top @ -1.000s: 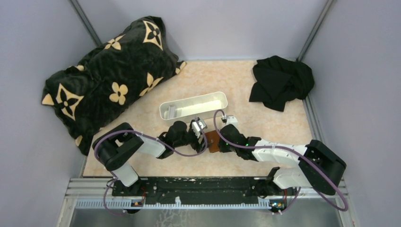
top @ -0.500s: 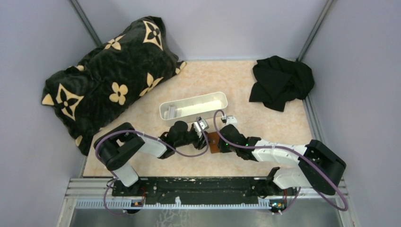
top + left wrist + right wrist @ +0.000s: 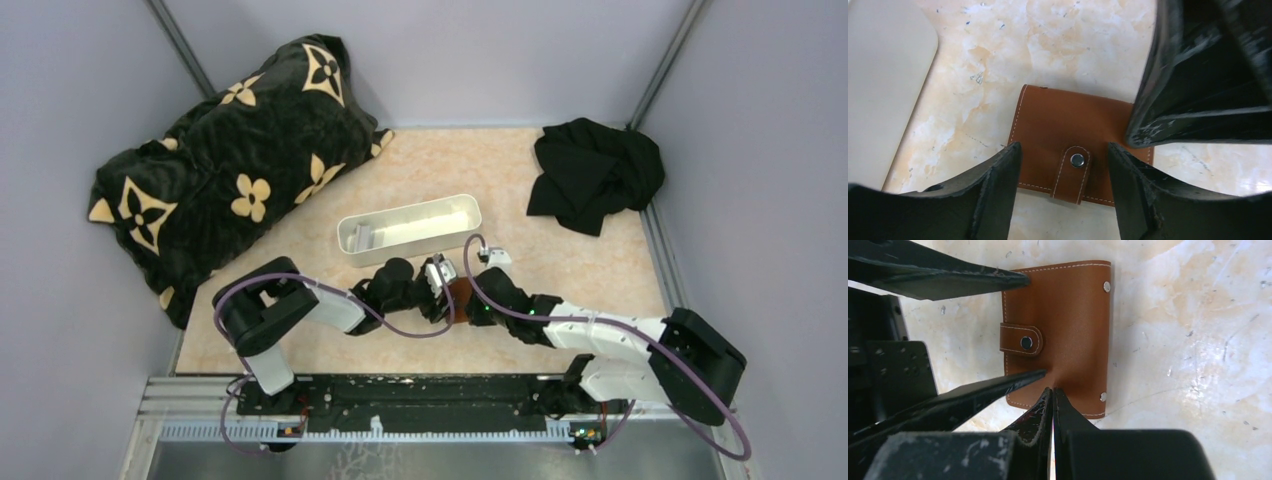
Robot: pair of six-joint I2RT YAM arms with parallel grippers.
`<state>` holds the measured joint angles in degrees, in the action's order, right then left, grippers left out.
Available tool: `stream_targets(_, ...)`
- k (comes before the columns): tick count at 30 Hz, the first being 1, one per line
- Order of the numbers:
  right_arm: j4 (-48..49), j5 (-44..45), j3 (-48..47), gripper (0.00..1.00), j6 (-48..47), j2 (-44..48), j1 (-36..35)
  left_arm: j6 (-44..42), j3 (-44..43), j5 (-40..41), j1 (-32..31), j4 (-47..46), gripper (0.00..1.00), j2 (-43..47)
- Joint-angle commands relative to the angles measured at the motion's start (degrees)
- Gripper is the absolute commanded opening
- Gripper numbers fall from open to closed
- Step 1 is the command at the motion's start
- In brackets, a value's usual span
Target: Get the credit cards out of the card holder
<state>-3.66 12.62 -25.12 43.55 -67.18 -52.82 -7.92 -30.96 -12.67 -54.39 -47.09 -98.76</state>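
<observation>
The card holder (image 3: pixel 1068 325) is a brown leather wallet lying closed and flat on the marble table, its strap snapped. It also shows in the left wrist view (image 3: pixel 1068 130) and barely in the top view (image 3: pixel 461 297). The credit cards are hidden inside it. My left gripper (image 3: pixel 1063 150) is open, and its fingers (image 3: pixel 973 277) straddle the wallet's strap edge on either side of the snap. My right gripper (image 3: pixel 1053 389) is shut and empty, with its tips resting on the wallet's leather near one corner. Its fingers (image 3: pixel 1198 75) show at the wallet's right edge in the left wrist view.
A long white tray (image 3: pixel 410 225) stands just behind the grippers, and its edge shows in the left wrist view (image 3: pixel 883 75). A black patterned pillow (image 3: pixel 230 160) lies at the back left. A black cloth (image 3: pixel 595 170) lies at the back right.
Both grippers have shifted a little to the right. My left gripper has come in over the wallet's strap edge. The wallet is now mostly covered in the top view.
</observation>
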Motion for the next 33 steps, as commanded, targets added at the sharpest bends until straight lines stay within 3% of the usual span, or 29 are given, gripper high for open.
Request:
stream_targets(1,-2.5,3.8,0.8,0.00,1.4,6.4,-0.1,-1.9,-2.2,1.5,-0.4,-0.1,0.67,-2.8)
stream_targets(6,-4.0,7.5,2.8,0.00,0.4,14.6,-0.1,-2.2,-1.9,2.4,-0.4,0.0,0.61,-3.9)
stream_targets(10,-5.2,7.7,2.1,0.00,-0.5,14.0,-0.1,-2.0,-1.3,2.4,-0.5,-0.3,0.53,-4.5)
stream_targets(14,-3.8,6.0,0.8,0.00,-0.7,9.6,-0.1,-1.5,-0.6,2.4,-0.5,-0.5,0.40,-4.5)
stream_targets(17,-1.0,4.1,0.8,0.00,-0.9,7.5,-0.1,-1.3,0.2,2.7,-0.5,-0.7,0.22,-4.2)
stream_targets(22,1.2,2.3,-0.4,0.00,-1.7,4.5,-0.1,-0.4,1.2,2.5,-0.7,-1.0,0.02,-3.4)
stream_targets(33,4.6,1.4,-5.7,0.00,-3.9,-2.7,-0.2,0.9,2.0,2.5,-1.5,-1.1,0.00,-3.3)
